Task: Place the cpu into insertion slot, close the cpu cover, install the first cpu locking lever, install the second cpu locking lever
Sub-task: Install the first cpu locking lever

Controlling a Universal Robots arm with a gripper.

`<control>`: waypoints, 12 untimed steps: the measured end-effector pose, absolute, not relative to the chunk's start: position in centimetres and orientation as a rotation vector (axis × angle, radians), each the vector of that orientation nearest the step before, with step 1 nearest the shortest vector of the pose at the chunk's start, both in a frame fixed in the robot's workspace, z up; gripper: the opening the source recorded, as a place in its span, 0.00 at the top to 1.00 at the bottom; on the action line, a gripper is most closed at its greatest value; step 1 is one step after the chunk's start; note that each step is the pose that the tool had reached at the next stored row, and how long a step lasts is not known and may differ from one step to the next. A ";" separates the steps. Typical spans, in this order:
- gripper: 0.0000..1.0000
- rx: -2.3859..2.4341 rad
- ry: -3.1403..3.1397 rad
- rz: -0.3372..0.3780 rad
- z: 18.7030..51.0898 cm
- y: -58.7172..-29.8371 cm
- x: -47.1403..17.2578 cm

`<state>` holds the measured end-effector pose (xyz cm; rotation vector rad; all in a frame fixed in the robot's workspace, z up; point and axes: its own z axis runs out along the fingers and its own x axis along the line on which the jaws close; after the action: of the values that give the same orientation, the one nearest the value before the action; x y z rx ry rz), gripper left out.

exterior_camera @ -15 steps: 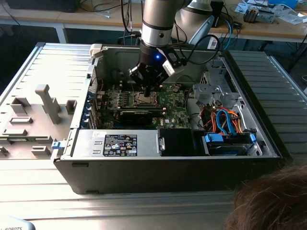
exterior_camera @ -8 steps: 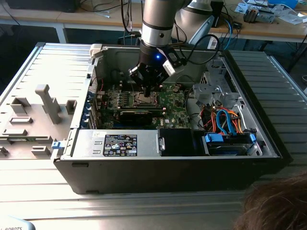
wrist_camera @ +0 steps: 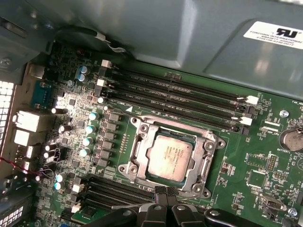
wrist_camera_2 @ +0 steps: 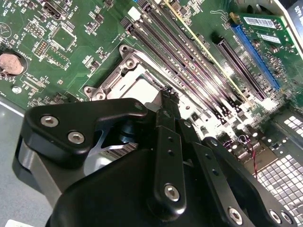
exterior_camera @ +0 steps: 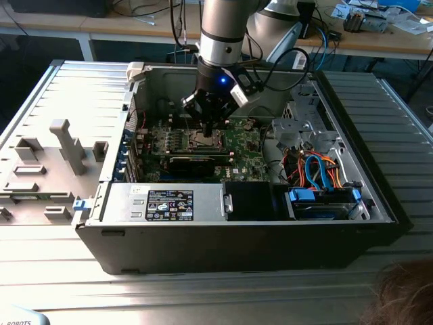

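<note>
The cpu (wrist_camera: 169, 156), a pale metal square, lies in the insertion slot (wrist_camera: 134, 124) on the green motherboard. The cpu cover (wrist_camera: 204, 161), a silvery frame, lies flat around it with the chip showing through its window. My gripper (wrist_camera: 166, 191) is shut, its two black fingertips pressed together at the socket's edge with nothing seen between them. A thin metal rod (wrist_camera: 130, 205) runs along that edge beside the fingertips. In the second wrist view the fingers (wrist_camera_2: 166, 118) point down at the socket's rim (wrist_camera_2: 127, 61). In the exterior view my gripper (exterior_camera: 208, 127) hangs over the socket (exterior_camera: 203, 140) inside the open computer case.
Long black memory slots (wrist_camera: 180, 94) run beside the socket, and a coin battery (wrist_camera: 289, 139) sits nearby. The case holds a labelled power supply (exterior_camera: 169, 203) and a drive bay with blue and orange cables (exterior_camera: 321, 172). A grey fixture tray (exterior_camera: 47, 169) lies at the exterior view's left.
</note>
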<state>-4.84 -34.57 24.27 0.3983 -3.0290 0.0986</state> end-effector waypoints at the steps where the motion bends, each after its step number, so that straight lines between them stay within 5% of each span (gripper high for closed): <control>1: 0.89 0.403 -3.029 0.099 24.3 -34.6 -4.8; 12: 0.89 0.439 -3.024 0.100 24.3 -34.6 -4.8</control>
<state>-4.84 -34.57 24.27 0.4392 -3.0242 0.1003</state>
